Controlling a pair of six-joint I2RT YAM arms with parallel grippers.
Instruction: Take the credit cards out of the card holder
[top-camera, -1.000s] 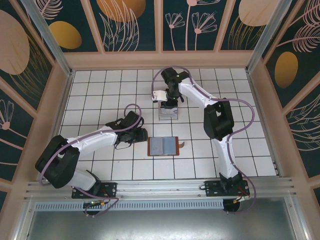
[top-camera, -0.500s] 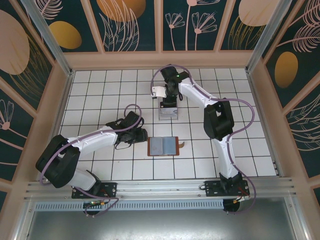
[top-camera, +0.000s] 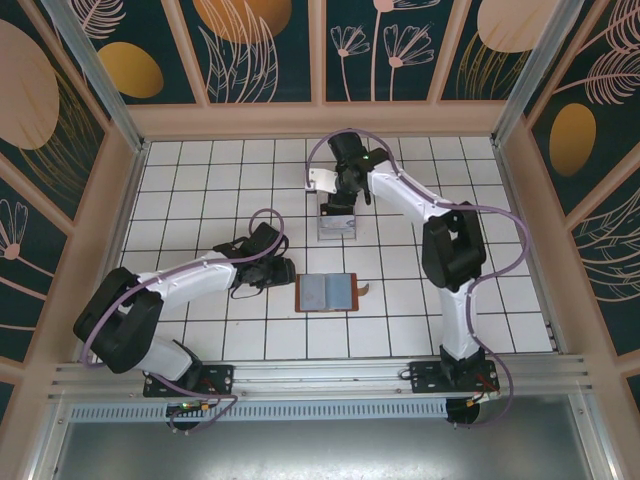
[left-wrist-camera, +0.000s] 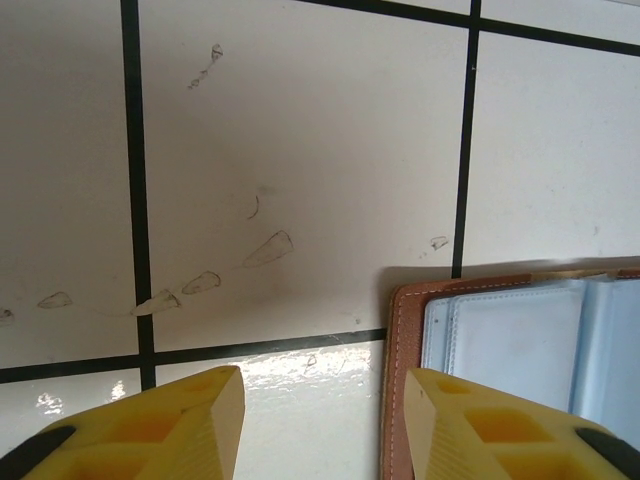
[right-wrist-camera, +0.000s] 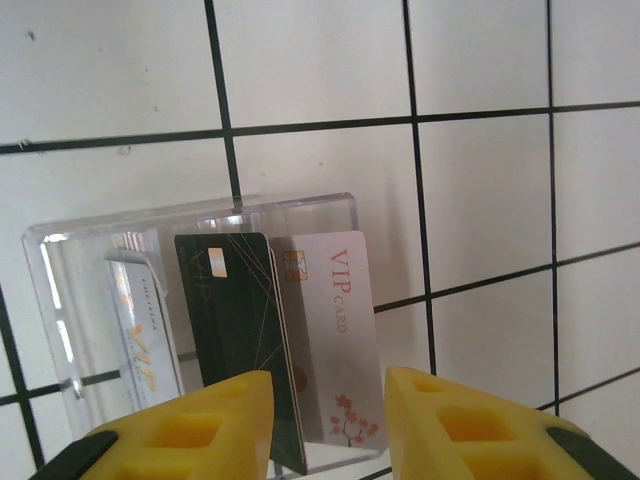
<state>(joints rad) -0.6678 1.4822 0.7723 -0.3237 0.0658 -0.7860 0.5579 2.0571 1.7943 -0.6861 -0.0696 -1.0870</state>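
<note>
Your card holder (top-camera: 328, 292) lay open and flat on the white tiled tabletop (top-camera: 200, 190). It was brown leather outside, with two grey-blue pocket panels inside and a small brown strap tab sticking out on its right edge. From the left wrist camera you could see pale stitching along its brown border (left-wrist-camera: 398, 380) and the glossy blue-grey pockets beside it.

The credit cards stood well beyond the card holder, on the far side from the arm bases, propped in a clear stand (right-wrist-camera: 200, 225). There were three:
- a pale card with orange print (right-wrist-camera: 135, 340);
- a dark card with a gold chip (right-wrist-camera: 235, 330);
- a white card marked VIP with pink blossoms (right-wrist-camera: 330, 330).

Your left hand (left-wrist-camera: 325, 400) sat just to the left of the card holder. Its yellow fingers were spread, with nothing between them, and one finger hung over the leather edge. Your right hand (right-wrist-camera: 330, 400) hovered above the stand, well beyond the card holder. Its fingers were spread too and gripped none of the cards.

Against the view a second earlier, your right arm's elbow had swung outward to the right, and that hand had drawn slightly further from the card holder. The card holder, the stand and your left arm had stayed where they were.
</note>
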